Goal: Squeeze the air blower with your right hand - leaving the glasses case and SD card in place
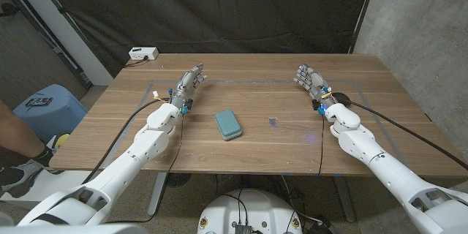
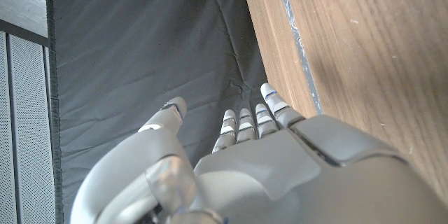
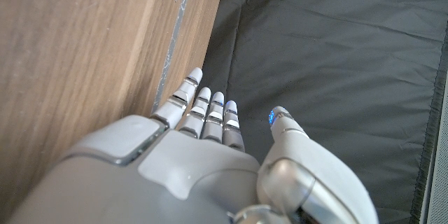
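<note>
A teal glasses case (image 1: 228, 124) lies near the middle of the wooden table (image 1: 248, 157). A small dark SD card (image 1: 273, 122) lies a short way to its right. My left hand (image 1: 189, 84) stands to the far left of the case, its fingers stretched toward the table's far edge, holding nothing. My right hand (image 1: 311, 82) is over the table's far right part, beyond the SD card, fingers also straight and empty. In the wrist views the left hand (image 2: 266, 161) and the right hand (image 3: 189, 161) show straight fingers with the thumb apart.
Pale tape lines (image 1: 241, 81) mark a rectangle on the table. Beyond the far left corner lies a white power strip (image 1: 142, 54). A blue stool (image 1: 44, 106) and a person's leg and shoe (image 1: 18, 157) are at the left. A black curtain (image 1: 219, 14) hangs behind.
</note>
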Robot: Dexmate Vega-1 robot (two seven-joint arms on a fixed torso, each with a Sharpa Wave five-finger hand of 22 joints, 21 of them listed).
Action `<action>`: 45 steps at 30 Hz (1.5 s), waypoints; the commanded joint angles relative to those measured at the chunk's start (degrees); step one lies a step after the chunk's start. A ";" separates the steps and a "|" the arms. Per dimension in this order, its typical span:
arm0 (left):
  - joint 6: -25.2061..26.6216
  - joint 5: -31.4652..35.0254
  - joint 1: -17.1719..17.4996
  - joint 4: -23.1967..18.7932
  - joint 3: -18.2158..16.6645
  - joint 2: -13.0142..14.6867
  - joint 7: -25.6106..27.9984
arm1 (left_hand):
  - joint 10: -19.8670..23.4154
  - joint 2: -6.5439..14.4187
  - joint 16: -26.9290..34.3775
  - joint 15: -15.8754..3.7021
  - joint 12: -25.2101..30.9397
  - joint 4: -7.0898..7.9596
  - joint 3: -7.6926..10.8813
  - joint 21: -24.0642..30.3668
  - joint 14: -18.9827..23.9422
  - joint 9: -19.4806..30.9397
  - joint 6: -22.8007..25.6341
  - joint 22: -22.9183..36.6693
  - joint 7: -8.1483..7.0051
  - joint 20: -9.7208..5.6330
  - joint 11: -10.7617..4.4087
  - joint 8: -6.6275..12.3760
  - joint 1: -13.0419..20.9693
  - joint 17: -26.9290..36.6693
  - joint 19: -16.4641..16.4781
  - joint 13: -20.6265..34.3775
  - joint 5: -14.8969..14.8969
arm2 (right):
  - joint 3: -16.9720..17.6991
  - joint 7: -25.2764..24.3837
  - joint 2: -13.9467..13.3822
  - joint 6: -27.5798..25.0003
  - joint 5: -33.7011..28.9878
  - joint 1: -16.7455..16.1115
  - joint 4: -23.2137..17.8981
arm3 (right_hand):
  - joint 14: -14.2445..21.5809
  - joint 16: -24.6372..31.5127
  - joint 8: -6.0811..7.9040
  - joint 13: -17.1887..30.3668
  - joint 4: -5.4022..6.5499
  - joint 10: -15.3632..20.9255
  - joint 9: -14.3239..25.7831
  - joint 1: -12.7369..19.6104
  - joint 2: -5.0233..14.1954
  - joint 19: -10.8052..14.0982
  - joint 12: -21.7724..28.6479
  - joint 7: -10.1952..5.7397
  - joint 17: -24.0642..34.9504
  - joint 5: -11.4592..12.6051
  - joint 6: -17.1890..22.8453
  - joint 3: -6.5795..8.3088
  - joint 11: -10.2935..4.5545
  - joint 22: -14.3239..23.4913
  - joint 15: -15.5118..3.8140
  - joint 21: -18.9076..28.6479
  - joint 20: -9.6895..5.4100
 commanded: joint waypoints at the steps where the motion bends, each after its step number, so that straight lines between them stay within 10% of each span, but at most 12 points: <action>1: 0.09 0.03 -0.39 0.56 0.21 0.05 -0.65 | -0.06 0.02 0.41 0.48 0.37 -0.14 0.26 -0.08 0.08 0.14 0.12 0.08 0.26 0.19 0.48 0.32 0.62 0.20 0.53 0.23 0.47 | -0.13 -1.28 -0.81 -0.80 -0.90 -0.79 -2.09 | 0.30 0.49 0.24 0.17 -0.28 0.43 0.27 0.49 -0.03 0.57 0.24 -0.17 0.05 0.31 0.39 0.38 -0.21 0.19 -0.89 -0.14 -1.94; 45: -1.39 -0.08 -4.68 7.45 1.15 -2.22 -4.46 | -0.20 -0.03 0.38 0.51 0.32 -0.71 0.25 -1.04 0.02 0.15 0.02 0.10 0.19 0.32 0.56 0.22 1.10 0.14 0.69 0.23 0.58 | -0.73 -10.97 -9.72 -13.19 -9.74 -2.65 -17.30 | 0.52 0.31 0.18 0.02 -2.98 0.88 0.26 2.69 -0.90 1.00 0.37 0.23 -1.21 0.61 0.48 0.98 -0.08 0.26 0.00 -1.25 -0.92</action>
